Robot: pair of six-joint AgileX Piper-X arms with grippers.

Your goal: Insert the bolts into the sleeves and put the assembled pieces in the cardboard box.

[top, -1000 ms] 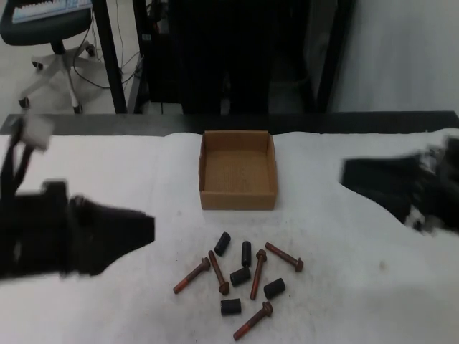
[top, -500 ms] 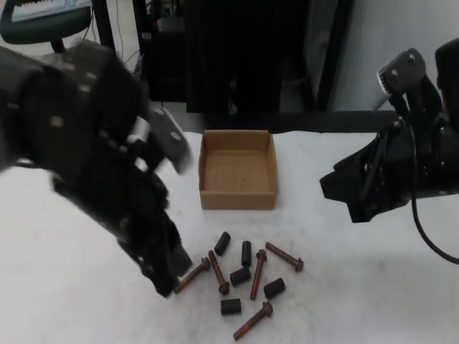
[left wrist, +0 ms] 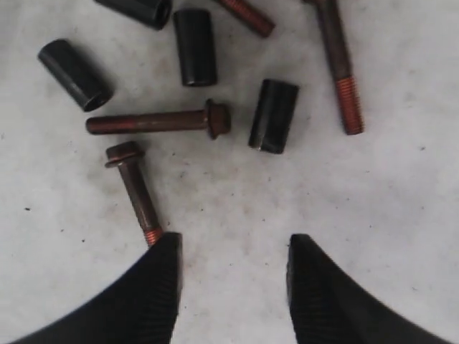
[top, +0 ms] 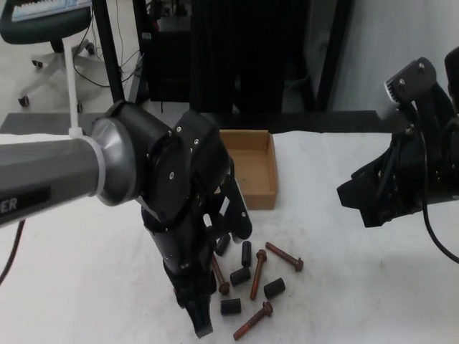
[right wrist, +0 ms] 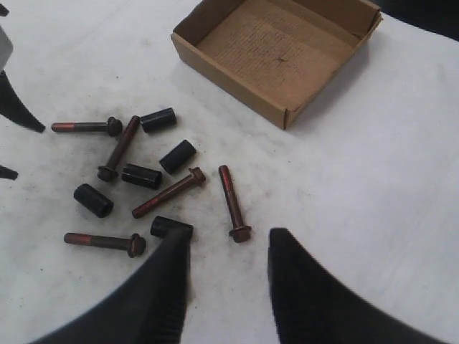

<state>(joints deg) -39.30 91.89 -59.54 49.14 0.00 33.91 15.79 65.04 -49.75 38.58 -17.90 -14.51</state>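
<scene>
Several rust-brown bolts [top: 285, 256] and short black sleeves [top: 246, 253] lie loose on the white bench in front of the cardboard box [top: 259, 198]. The box [right wrist: 237, 79] holds nothing. My left arm [top: 172, 193] hangs low over the left side of the pile and covers the box's left part. Its gripper [left wrist: 235, 244] is open just above the cloth, with a bolt's threaded tip [left wrist: 152, 235] beside one finger. My right gripper [right wrist: 229, 240] is open too, held above the bench to the right of the pile.
White cloth covers the bench, with free room to the right and in front of the pile. A dark frame and an office chair [top: 43, 29] stand behind the bench's far edge.
My left arm has swung in from the left and come down over the left of the pile, now covering part of the box. The right arm has shifted slightly right.
</scene>
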